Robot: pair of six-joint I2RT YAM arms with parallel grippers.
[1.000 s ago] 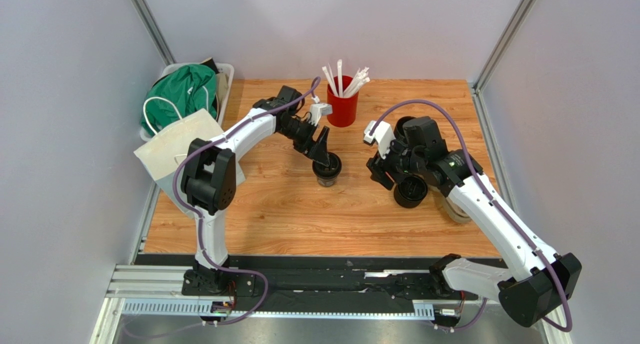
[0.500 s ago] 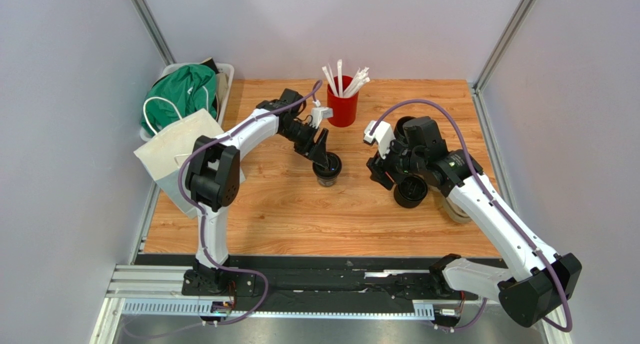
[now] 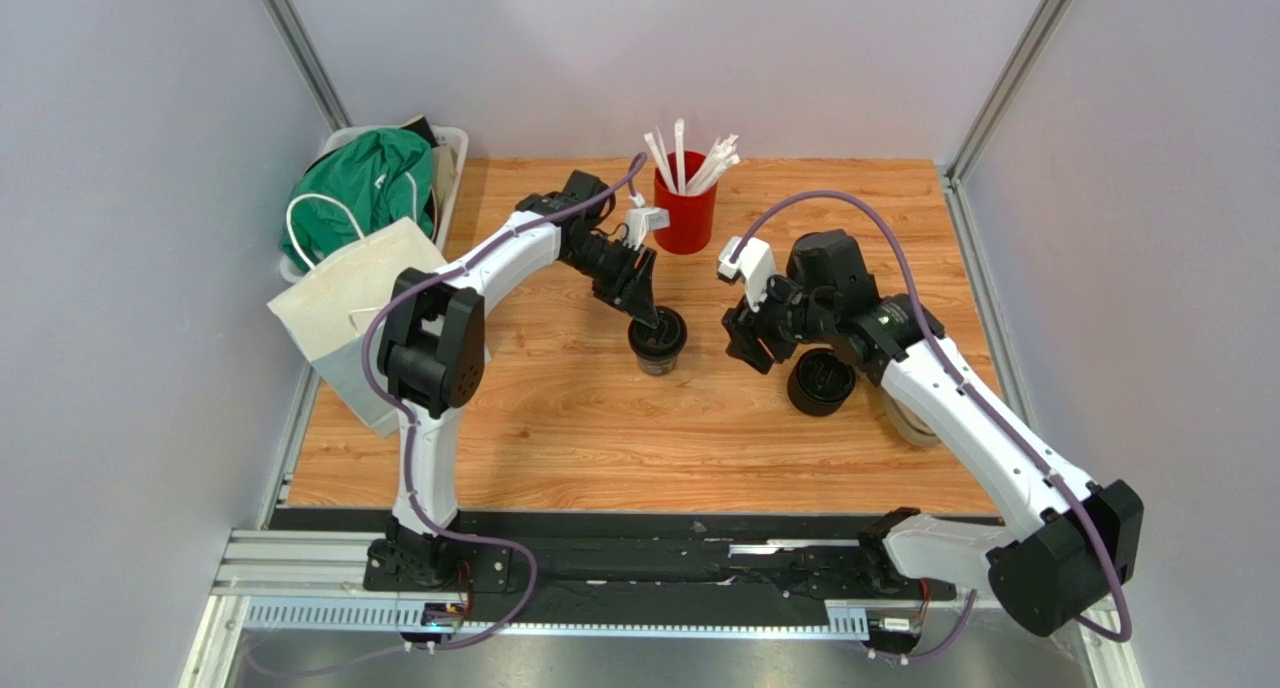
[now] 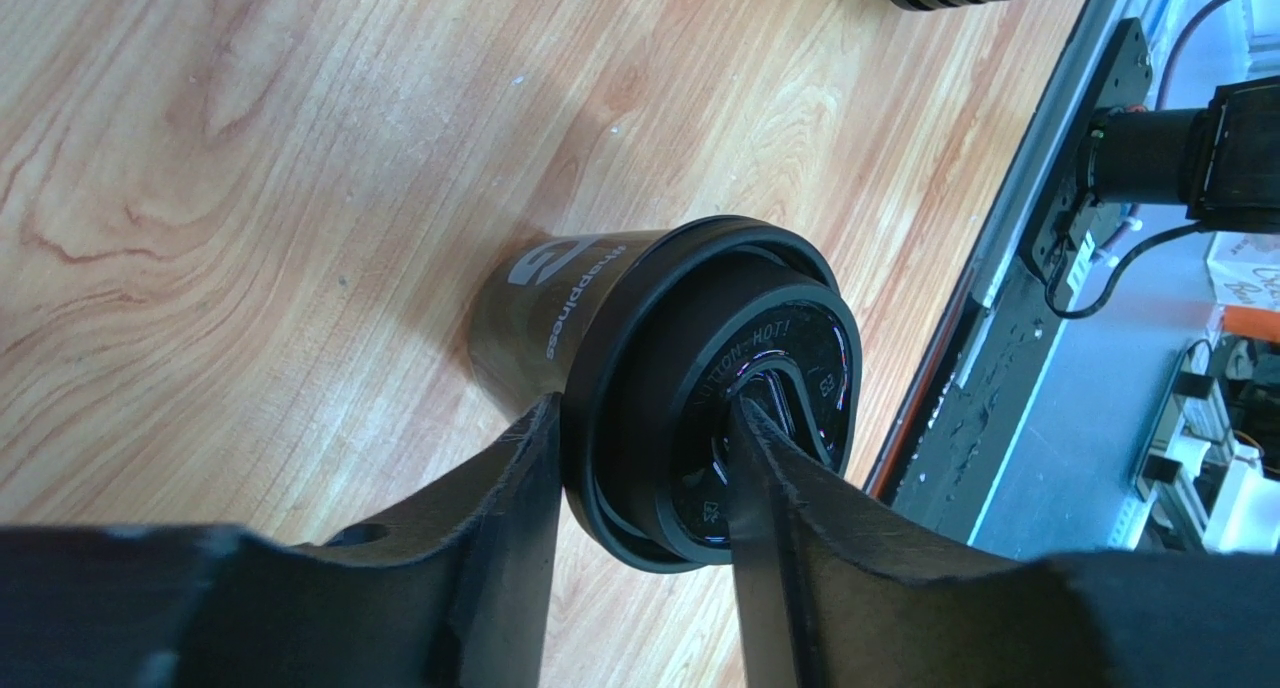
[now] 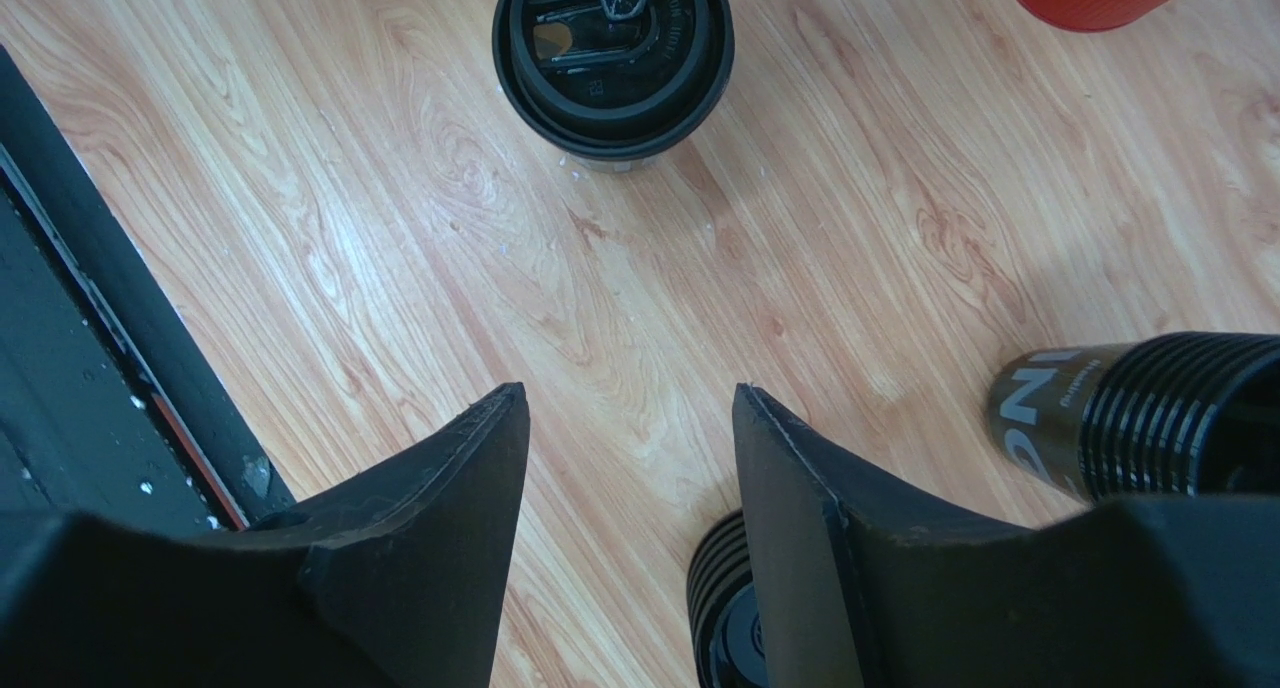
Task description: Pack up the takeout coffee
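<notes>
Here, left wrist view alone: the left fingers (image 4: 519, 493) are clamping on the rim of the lidded black cup (image 4: 601, 328), one finger outside the lid's edge and the other pressing on the lid's top. White lettering is running along the cup's side.
Top view alone: both arms are showing whole, with the red cup of straws (image 3: 684, 216) at the far side of the table (image 3: 571, 418) and a white paper bag (image 3: 353, 306) at its left edge.
Right wrist view alone: a ribbed black cup (image 5: 1142, 411) is sitting to the right of the fingers, and a stack of black lids is standing partly hidden beneath them.
Cup's place: it is standing mid-table, nearer than the red cup.
Cup's axis: it is standing upright, long axis vertical, lid facing up.
Left arm: it is reaching forward and to the right, wrist pitching down onto the lid.
Right arm: it is bending inward, with the right fingers (image 5: 489, 463) standing apart over bare table, holding nothing and pointing toward the lidded cup.
</notes>
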